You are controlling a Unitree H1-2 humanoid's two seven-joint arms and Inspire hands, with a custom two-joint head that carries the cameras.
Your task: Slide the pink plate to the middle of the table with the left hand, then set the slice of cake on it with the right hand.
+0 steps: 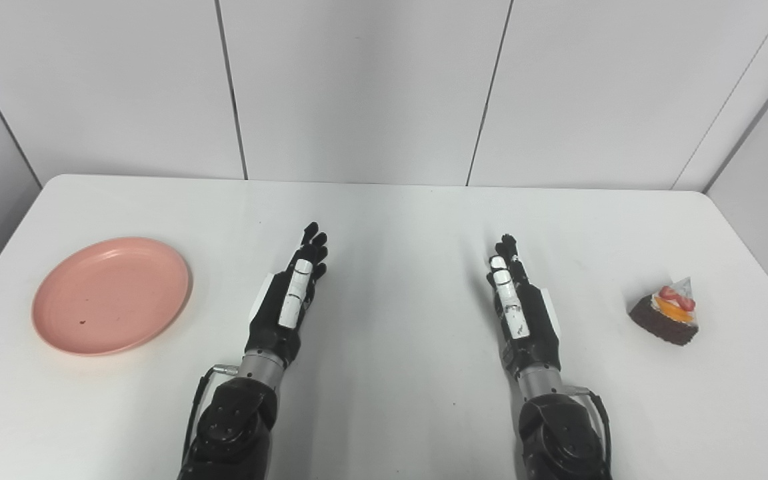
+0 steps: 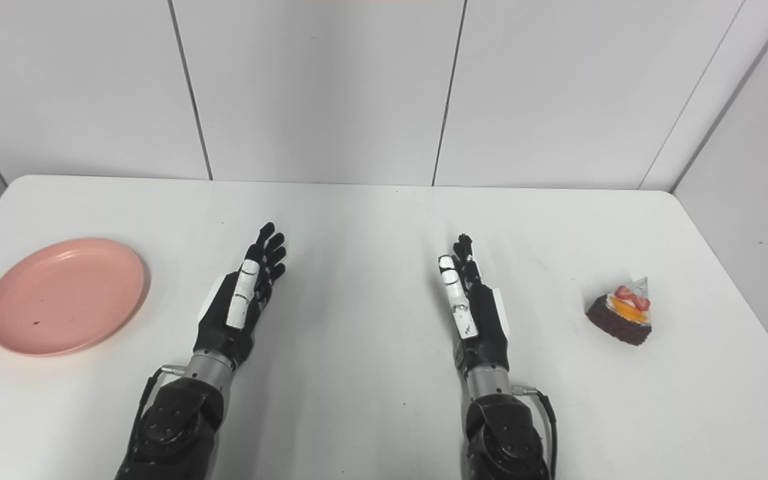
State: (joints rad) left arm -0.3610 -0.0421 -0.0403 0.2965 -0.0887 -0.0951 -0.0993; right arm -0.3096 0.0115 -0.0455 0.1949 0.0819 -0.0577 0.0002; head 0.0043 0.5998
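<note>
White table (image 1: 384, 220), edges cut off.

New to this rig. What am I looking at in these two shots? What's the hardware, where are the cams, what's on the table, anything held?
Both pictures show one scene, taken by two cameras side by side on a humanoid robot's head, looking down at a white table. That is why they look nearly the same, only shifted a little sideways.

The two black arms coming in from the bottom edge are the robot's own. Each ends in a hand with fingers and a thumb. The left hand and the right hand are both open, fingers stretched out, and hold nothing.

Two things lie on the table: an empty pink plate far to the left, and a slice of cake with fruit on top, far to the right. Neither is being touched.
</note>
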